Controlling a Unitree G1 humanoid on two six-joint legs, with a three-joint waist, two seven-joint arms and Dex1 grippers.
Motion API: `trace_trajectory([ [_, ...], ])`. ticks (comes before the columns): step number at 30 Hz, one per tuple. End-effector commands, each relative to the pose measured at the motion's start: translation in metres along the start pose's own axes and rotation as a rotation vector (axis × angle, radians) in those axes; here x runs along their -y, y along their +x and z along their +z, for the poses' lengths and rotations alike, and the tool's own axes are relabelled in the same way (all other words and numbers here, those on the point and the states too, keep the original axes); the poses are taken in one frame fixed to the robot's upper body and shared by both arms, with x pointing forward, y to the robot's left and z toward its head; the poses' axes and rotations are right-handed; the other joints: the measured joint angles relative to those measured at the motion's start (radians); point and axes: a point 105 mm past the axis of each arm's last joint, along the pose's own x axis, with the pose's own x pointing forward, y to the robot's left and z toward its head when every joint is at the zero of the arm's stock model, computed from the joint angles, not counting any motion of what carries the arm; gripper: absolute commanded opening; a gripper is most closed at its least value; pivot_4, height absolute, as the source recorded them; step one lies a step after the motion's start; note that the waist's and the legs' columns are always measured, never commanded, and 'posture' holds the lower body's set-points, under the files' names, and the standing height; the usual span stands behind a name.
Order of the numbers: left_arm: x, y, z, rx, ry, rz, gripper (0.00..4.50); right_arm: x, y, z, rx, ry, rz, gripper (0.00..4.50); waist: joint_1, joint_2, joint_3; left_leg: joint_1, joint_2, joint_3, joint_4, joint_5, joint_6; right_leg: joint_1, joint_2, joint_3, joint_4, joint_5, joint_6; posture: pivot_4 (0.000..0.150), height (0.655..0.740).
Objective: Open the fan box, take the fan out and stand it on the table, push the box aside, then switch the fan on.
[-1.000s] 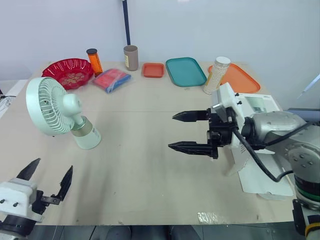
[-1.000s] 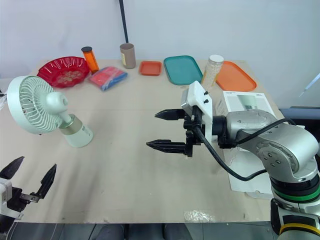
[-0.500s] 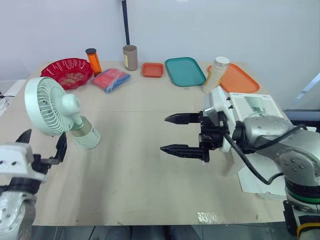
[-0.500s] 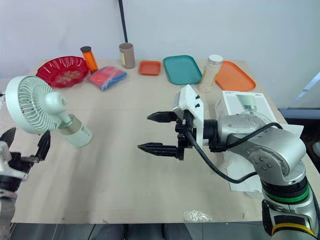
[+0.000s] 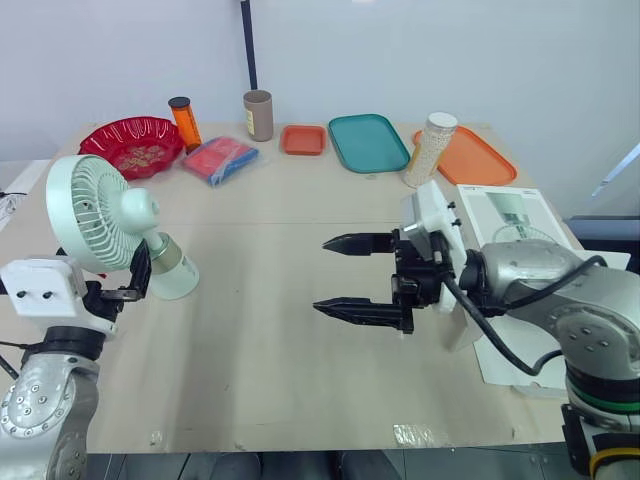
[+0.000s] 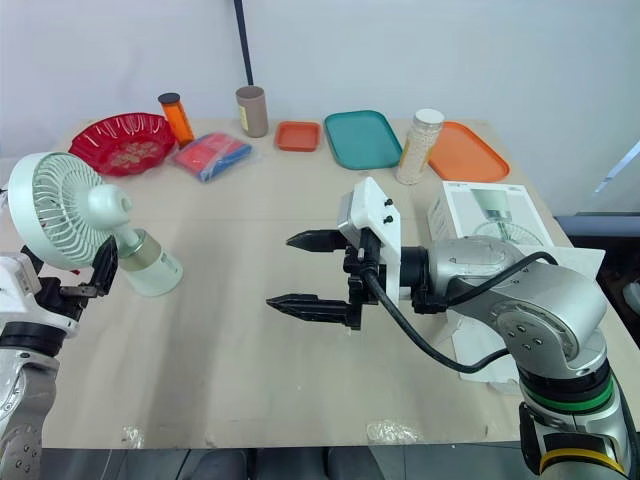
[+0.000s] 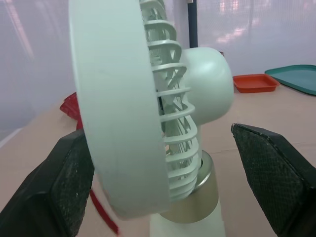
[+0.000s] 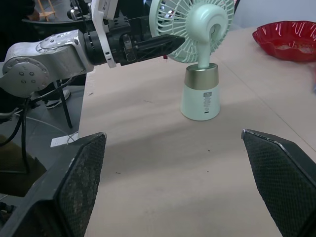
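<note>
The pale green fan [image 5: 110, 225] stands upright on its gold-banded base [image 5: 176, 278] at the table's left side. My left gripper [image 6: 70, 278] is open, just in front of the fan. In the left wrist view its two fingers [image 7: 49, 192] flank the fan head [image 7: 148, 113] with a clear gap only on the right. My right gripper [image 5: 322, 276] is open over the middle of the table, pointing left toward the fan, well short of it. The white fan box [image 5: 512, 215] lies at the right edge behind my right arm, with its flaps open.
Along the back stand a red bowl [image 5: 135, 145], an orange bottle [image 5: 187, 122], a brown cup [image 5: 260, 115], a red-and-blue packet [image 5: 222, 158], a small orange tray [image 5: 303, 139], a teal tray [image 5: 368, 142], a grain jar [image 5: 432, 150] and an orange tray [image 5: 485, 158].
My left gripper rose from the front-left edge and moved in to the fan, its fingers now either side of the head. My right gripper drifted a little left.
</note>
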Motion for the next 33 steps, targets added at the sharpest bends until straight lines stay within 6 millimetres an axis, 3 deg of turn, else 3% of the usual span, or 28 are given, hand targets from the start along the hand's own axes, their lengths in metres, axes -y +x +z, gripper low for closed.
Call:
trace_trajectory([
  [1, 0.000, -0.001, 0.013, 0.042, -0.004, 0.023, 4.50, -0.003, -0.002, 0.007, 0.013, -0.032, -0.002, 4.49, 0.000, 0.000, 0.000, 0.000, 0.000, 0.000, 0.000, 0.000, 0.000, 0.000, 0.000, 0.000, 0.000, 0.000, 0.000, 0.150, 0.7400],
  [10, 0.001, 0.006, 0.015, 0.049, -0.057, 0.045, 4.50, -0.002, -0.001, 0.007, 0.014, -0.032, -0.009, 4.49, 0.000, 0.000, 0.000, 0.000, 0.000, 0.000, 0.000, 0.000, 0.000, 0.000, 0.000, 0.000, 0.000, 0.000, 0.000, 0.150, 0.7400],
  [15, 0.009, 0.008, 0.018, 0.055, -0.039, 0.011, 3.18, -0.001, -0.002, 0.006, 0.010, -0.030, -0.017, 4.50, 0.000, 0.000, 0.000, 0.000, 0.000, 0.000, 0.000, 0.000, 0.000, 0.000, 0.000, 0.000, 0.000, 0.000, 0.000, 0.150, 0.7400],
  [33, 0.004, 0.003, 0.025, 0.061, -0.015, 0.038, 3.18, -0.002, -0.001, 0.003, -0.001, -0.023, -0.013, 4.50, 0.001, 0.000, 0.000, 0.000, 0.000, 0.000, 0.000, 0.000, 0.000, 0.000, 0.000, 0.000, 0.000, 0.000, 0.000, 0.150, 0.7400],
])
